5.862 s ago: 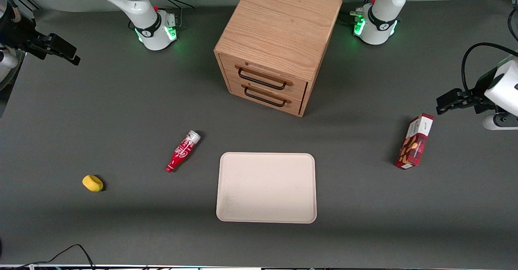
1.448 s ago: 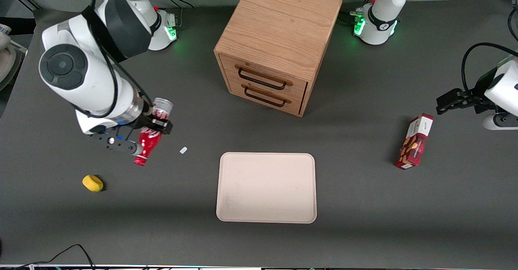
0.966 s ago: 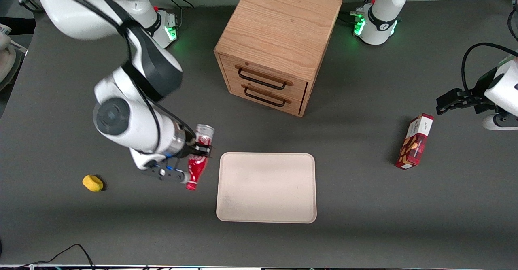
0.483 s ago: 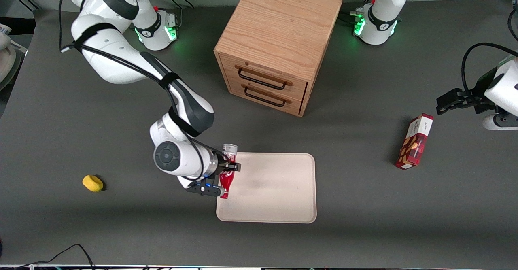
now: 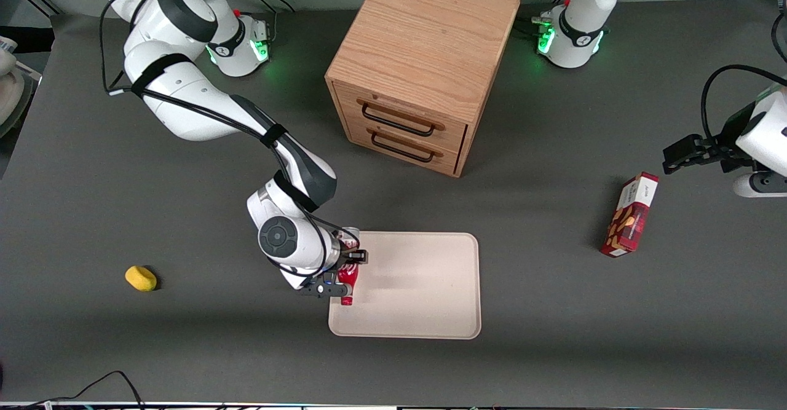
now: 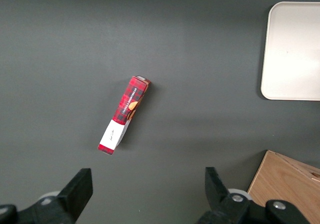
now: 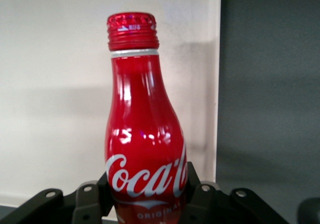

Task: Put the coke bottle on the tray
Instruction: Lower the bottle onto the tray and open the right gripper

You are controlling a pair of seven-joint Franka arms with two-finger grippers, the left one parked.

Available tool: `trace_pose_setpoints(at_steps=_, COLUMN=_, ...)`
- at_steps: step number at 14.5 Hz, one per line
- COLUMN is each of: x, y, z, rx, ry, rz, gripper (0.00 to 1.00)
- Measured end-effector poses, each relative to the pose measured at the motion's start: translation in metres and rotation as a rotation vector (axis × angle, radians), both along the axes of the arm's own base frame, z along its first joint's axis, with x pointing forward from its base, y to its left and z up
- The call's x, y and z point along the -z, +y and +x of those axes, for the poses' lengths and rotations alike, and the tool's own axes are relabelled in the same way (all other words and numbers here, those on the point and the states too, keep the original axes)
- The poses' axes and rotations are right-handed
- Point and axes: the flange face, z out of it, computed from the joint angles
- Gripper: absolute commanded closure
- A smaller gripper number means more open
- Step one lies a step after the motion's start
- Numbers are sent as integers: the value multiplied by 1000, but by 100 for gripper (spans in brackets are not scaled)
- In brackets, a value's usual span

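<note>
Now the right arm's gripper (image 5: 348, 267) has its fingers clamped on the slim red coke bottle w/ white script (image 7: 142, 149), held over the tray edge nearest the working arm. Bottle's long axis runs along the tray surface, cap end pointing toward front cam. Large flat cream rectangular tray (image 5: 424, 299) lies just beneath. Count: 1 bottle, 1 tray, 1 gripper working.

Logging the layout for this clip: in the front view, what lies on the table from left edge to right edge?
Small yellow lemon → gripper holding the red coke bottle → cream rectangular tray → red snack box.
</note>
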Motion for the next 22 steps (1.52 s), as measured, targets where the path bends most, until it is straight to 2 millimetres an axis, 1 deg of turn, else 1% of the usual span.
trace_pose_setpoints(at_steps=3, x=7, y=-1, z=0, rx=-10, ry=-11, rz=-10, gripper=100)
trace_pose_setpoints(at_steps=7, x=22, y=0, z=0, rx=-12, ry=-21, rz=-4, gripper=100)
trace_pose_setpoints(at_steps=8, x=25, y=0, z=0, rx=-12, ry=-19, rz=-4, gripper=77)
trace_pose_setpoints(at_steps=9, x=27, y=0, z=-1, rx=-12, ry=-16, rz=-4, gripper=3)
trace_pose_setpoints(at_steps=10, x=28, y=0, z=-1, rx=-12, ry=-15, rz=-4, gripper=0)
trace_pose_setpoints(at_steps=22, x=25, y=1, z=1, rx=-10, ry=-26, rz=4, gripper=0)
